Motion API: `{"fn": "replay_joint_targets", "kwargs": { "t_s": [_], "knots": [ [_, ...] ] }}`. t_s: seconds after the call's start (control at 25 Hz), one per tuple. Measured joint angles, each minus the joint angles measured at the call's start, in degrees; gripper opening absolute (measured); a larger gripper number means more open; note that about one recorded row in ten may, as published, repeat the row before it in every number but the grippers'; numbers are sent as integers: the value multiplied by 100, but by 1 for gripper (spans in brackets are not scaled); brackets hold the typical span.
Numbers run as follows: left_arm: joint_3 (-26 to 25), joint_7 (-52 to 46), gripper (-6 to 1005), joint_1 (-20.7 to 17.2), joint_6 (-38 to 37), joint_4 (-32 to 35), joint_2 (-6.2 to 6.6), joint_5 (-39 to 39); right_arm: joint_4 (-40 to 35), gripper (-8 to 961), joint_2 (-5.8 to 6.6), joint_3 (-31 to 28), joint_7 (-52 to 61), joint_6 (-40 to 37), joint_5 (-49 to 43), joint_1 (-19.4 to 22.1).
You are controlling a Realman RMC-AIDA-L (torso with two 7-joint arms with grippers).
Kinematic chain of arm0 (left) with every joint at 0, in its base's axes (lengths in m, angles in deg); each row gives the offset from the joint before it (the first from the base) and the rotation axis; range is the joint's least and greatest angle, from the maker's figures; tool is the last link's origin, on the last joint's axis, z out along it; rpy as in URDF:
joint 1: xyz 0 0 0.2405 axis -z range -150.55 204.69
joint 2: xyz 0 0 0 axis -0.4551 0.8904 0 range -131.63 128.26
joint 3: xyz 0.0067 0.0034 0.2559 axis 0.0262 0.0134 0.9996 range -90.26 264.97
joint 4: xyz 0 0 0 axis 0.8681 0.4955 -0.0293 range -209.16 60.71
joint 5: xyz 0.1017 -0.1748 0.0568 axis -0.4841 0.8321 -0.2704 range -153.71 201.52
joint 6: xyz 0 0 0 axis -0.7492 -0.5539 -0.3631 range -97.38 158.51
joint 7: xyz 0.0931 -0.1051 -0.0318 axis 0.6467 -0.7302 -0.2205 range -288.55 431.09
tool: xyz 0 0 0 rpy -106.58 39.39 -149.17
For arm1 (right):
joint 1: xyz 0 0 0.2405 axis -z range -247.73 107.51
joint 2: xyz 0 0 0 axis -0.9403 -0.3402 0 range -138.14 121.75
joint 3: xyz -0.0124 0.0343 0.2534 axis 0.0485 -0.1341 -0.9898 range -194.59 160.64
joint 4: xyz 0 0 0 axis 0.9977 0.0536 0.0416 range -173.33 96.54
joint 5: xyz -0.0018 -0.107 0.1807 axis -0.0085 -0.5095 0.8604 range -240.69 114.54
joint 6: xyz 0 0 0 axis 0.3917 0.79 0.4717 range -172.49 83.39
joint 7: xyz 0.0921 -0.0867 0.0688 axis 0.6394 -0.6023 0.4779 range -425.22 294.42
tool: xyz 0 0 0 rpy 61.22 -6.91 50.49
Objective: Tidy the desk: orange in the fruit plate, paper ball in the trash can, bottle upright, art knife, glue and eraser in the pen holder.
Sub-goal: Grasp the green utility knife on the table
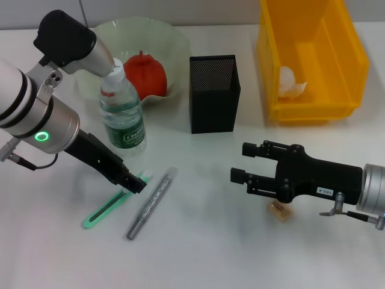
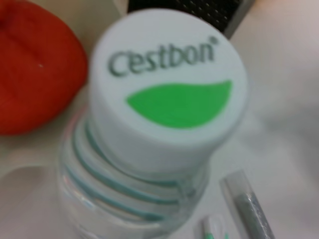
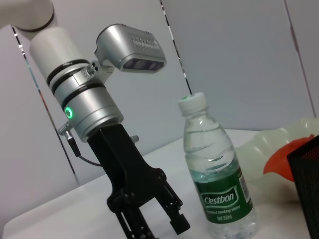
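Head view high over the desk; both wrist views on the bottle, left perhaps nearest

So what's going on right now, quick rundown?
Left gripper down at green knife, fingers open. Right gripper open over eraser. Bottle upright, orange in plate.

1. White desk, matte, plain surface.
2. Far side, sitting on it: pale-green fruit plate, black mesh pen holder beside it, yellow trash can further toward the robot's right.
3. Bottle upright on the desk, just in front of the fruit plate.
4. Near side: green art knife and grey glue stick lying flat, side by side.
5. Tan eraser lies on the desk well apart from them.
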Motion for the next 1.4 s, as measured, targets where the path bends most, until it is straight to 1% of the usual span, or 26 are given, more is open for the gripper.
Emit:
{"fn": "replay_joint_targets", "kwargs": {
  "t_s": [0.28, 0.52, 0.8, 1.04, 1.4],
  "knots": [
    [107, -9, 782, -36, 158, -99, 1, 13, 12, 700, 2, -2, -3, 87, 56, 0],
    [432, -12, 782, -37, 214, -155, 2, 13, 72, 700, 2, -2, -7, 107, 163, 0],
    [462, -16, 783, -45, 288, -222, 2, 10, 78, 700, 2, -2, -9, 111, 168, -9],
    [572, -18, 686, -51, 302, -222, 3, 5, 88, 700, 2, -1, -10, 114, 169, -9],
    [573, -18, 543, -64, 368, -233, 2, -27, 130, 700, 2, 1, -10, 114, 169, -9]
  ]
}}
